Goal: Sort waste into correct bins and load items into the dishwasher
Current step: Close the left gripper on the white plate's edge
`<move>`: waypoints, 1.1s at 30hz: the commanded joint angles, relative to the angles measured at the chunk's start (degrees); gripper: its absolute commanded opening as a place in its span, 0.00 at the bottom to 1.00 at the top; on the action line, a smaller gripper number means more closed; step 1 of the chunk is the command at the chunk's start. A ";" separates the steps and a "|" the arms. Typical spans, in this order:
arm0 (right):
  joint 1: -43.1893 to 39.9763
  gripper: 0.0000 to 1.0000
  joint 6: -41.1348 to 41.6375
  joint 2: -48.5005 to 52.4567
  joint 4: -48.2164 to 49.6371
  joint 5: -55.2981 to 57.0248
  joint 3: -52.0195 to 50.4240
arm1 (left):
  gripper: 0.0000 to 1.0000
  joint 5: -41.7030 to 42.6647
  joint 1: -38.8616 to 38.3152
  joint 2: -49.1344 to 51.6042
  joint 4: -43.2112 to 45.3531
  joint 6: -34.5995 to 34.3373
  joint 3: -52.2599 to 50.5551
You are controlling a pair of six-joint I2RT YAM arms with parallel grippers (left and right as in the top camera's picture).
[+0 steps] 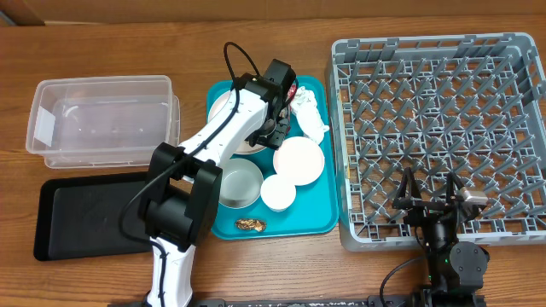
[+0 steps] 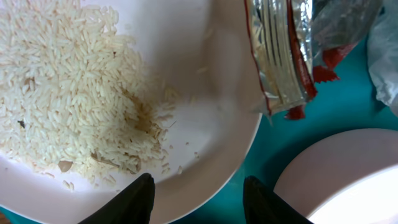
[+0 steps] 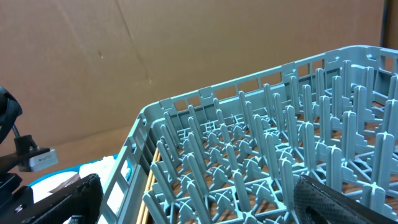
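Observation:
A white plate [image 1: 229, 109] with loose rice [image 2: 68, 87] lies on the teal tray [image 1: 317, 220]. My left gripper [image 1: 277, 130] is open and hangs over the plate's right rim [image 2: 205, 193]. One finger [image 2: 134, 202] is over the plate, the other [image 2: 264, 202] over the tray, and neither touches. The red and silver wrapper [image 2: 280, 56] and the white napkin [image 1: 309, 112] lie just beyond. A pink bowl [image 1: 299, 160], a small white cup [image 1: 278, 192], a grey-white bowl [image 1: 241, 183] and a brown lump [image 1: 250, 224] share the tray. My right gripper [image 1: 431, 200] stands open over the grey dish rack [image 1: 444, 128].
The clear tub [image 1: 102, 119] stands at the far left, with the black tray [image 1: 85, 213] in front of it. The rack's upright pegs [image 3: 249, 143] fill the right wrist view. The left arm stretches across the teal tray from the front.

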 commanded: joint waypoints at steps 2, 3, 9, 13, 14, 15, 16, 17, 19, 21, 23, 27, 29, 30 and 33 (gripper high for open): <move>-0.20 1.00 -0.20 -0.50 0.33 -0.33 -0.61 | 0.49 2.40 -0.17 0.87 0.92 4.98 -1.62; -0.20 1.00 -0.20 -0.50 0.33 -0.33 -0.61 | 0.49 2.32 -0.17 0.87 1.18 4.98 -1.79; -0.20 1.00 -0.20 -0.50 0.33 -0.33 -0.61 | 0.48 2.21 -0.17 0.87 1.77 5.90 -2.08; -0.20 1.00 -0.20 -0.50 0.33 -0.33 -0.61 | 0.46 2.21 -0.17 0.87 2.21 5.86 -2.10; -0.20 1.00 -0.20 -0.50 0.33 -0.33 -0.61 | 0.44 2.21 -0.17 0.87 2.36 5.86 -2.12; -0.20 1.00 -0.20 -0.50 0.33 -0.33 -0.61 | 0.43 2.23 -0.17 0.87 2.54 5.88 -2.14; -0.20 1.00 -0.20 -0.50 0.33 -0.33 -0.61 | 0.43 2.21 -0.17 0.87 2.75 5.90 -2.23; -0.20 1.00 -0.20 -0.50 0.33 -0.33 -0.61 | 0.43 2.21 -0.17 0.87 2.99 5.90 -2.38; -0.20 1.00 -0.20 -0.50 0.33 -0.33 -0.61 | 0.43 2.19 -0.17 0.87 3.41 5.92 -2.67; -0.20 1.00 -0.20 -0.50 0.33 -0.33 -0.61 | 0.43 2.21 -0.26 0.87 3.76 6.03 -2.75; -0.20 1.00 -0.20 -0.50 0.33 -0.33 -0.61 | 0.43 2.21 -0.46 0.87 3.91 6.08 -2.78; -0.20 1.00 -0.20 -0.50 0.33 -0.33 -0.61 | 0.43 2.21 -1.09 0.87 4.28 6.47 -2.99; -0.20 1.00 -0.20 -0.50 0.33 -0.33 -0.61 | 0.43 2.01 -1.40 0.87 4.72 6.45 -3.32; -0.20 1.00 -0.20 -0.50 0.33 -0.33 -0.61 | 0.43 1.79 -1.42 0.87 5.01 6.45 -3.56; -0.20 1.00 -0.20 -0.50 0.33 -0.33 -0.61 | 0.43 1.57 -1.46 0.87 5.81 6.38 -4.37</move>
